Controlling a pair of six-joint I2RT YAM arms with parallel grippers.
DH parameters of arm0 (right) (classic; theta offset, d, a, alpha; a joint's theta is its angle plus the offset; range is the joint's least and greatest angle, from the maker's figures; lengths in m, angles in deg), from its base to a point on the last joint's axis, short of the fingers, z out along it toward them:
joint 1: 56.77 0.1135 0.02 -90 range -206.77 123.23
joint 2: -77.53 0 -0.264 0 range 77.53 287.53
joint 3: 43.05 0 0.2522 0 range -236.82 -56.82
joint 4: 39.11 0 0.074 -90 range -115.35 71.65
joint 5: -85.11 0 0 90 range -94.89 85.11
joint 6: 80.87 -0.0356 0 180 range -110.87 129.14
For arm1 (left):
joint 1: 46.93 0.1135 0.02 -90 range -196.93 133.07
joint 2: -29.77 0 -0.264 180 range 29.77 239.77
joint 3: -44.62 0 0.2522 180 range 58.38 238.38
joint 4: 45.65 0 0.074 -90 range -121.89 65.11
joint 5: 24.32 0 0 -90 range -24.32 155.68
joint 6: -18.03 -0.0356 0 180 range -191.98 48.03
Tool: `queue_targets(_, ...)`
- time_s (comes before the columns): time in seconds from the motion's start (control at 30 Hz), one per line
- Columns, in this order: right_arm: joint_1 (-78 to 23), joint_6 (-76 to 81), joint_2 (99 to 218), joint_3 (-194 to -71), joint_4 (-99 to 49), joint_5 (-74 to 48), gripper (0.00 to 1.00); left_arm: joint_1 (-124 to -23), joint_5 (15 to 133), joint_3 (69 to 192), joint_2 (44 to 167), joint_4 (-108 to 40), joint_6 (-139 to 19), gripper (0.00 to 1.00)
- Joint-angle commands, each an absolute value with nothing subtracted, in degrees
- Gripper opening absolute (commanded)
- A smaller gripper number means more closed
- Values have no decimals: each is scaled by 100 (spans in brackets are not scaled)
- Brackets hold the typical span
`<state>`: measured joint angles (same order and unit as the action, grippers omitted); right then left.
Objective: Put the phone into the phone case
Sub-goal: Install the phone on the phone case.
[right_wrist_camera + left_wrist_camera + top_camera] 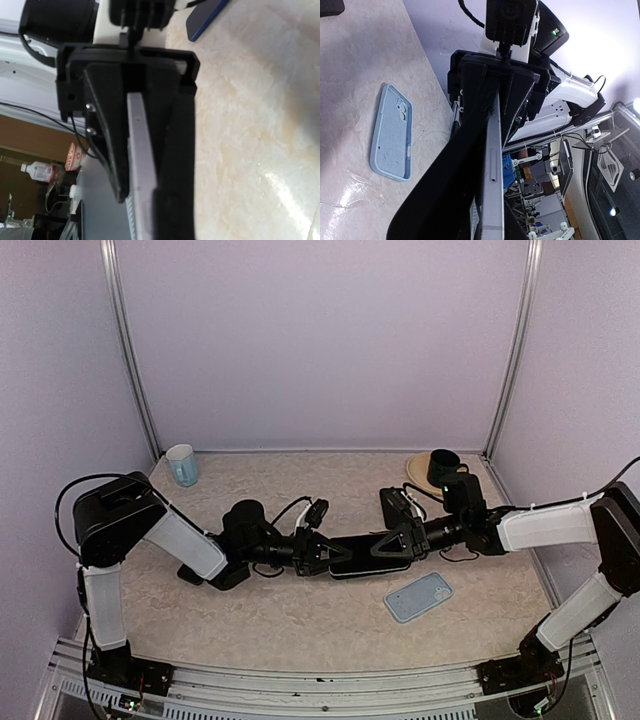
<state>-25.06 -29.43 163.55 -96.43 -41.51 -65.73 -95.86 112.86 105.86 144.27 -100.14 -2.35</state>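
The dark phone (362, 546) is held level above the table's middle, one gripper at each end. My left gripper (322, 550) is shut on its left end and my right gripper (398, 543) is shut on its right end. In the left wrist view the phone's silver edge (492, 165) runs between my fingers, with the right gripper clamped on its far end. In the right wrist view the same edge (141, 165) shows between the black fingers. The light blue phone case (418, 596) lies flat on the table, in front and to the right of the phone; it also shows in the left wrist view (391, 132).
A light blue mug (182, 464) stands at the back left corner. A dark mug (442, 466) sits on a tan plate at the back right. A dark blue flat object (206, 17) lies on the table in the right wrist view. Cables trail by both arms.
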Motion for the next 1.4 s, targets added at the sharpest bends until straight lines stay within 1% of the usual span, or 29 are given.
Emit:
queue_targets(0.0, -2412, -2732, 16199, -9575, -4384, -6873, 0, -9509, 11046, 10577, 14110, -10006, -123, 23)
queue_targets(0.07, -2416, -2705, 16192, -9575, -4370, -6877, 0, -9470, 11006, 10508, 14038, -9944, -168, 29)
queue_targets(0.2, -2416, -2634, 16184, -9590, -4310, -6881, 0, -9364, 10908, 10395, 13819, -9673, -353, 37)
queue_targets(0.23, -2420, -2611, 16170, -9597, -4286, -6881, 0, -9339, 10883, 10379, 13745, -9558, -426, 40)
queue_targets(0.47, -2532, -2496, 16104, -9653, -4206, -6917, 0, -9281, 10758, 10460, 13148, -8410, -1204, 55)
queue_targets(0.6, -2576, -2422, 16064, -9685, -4165, -6974, 0, -9228, 10693, 10436, 12856, -7957, -1521, 62)
queue_targets(0.77, -2601, -1933, 15944, -9787, -3668, -7006, 0, -9092, 10653, 10474, 12485, -7085, -2242, 72)
queue_targets(1.0, -2610, -1378, 15759, -9928, -3184, -7119, 0, -9070, 10477, 10817, 12154, -5767, -3425, 79)
queue_targets(1.17, -2609, -951, 15637, -10030, -2853, -7277, 0, -9085, 10718, 10933, 12259, -5502, -3833, 83)
queue_targets(1.37, -2605, -695, 15551, -10137, -2599, -7348, 0, -9194, 11092, 11139, 12495, -5393, -4071, 83)
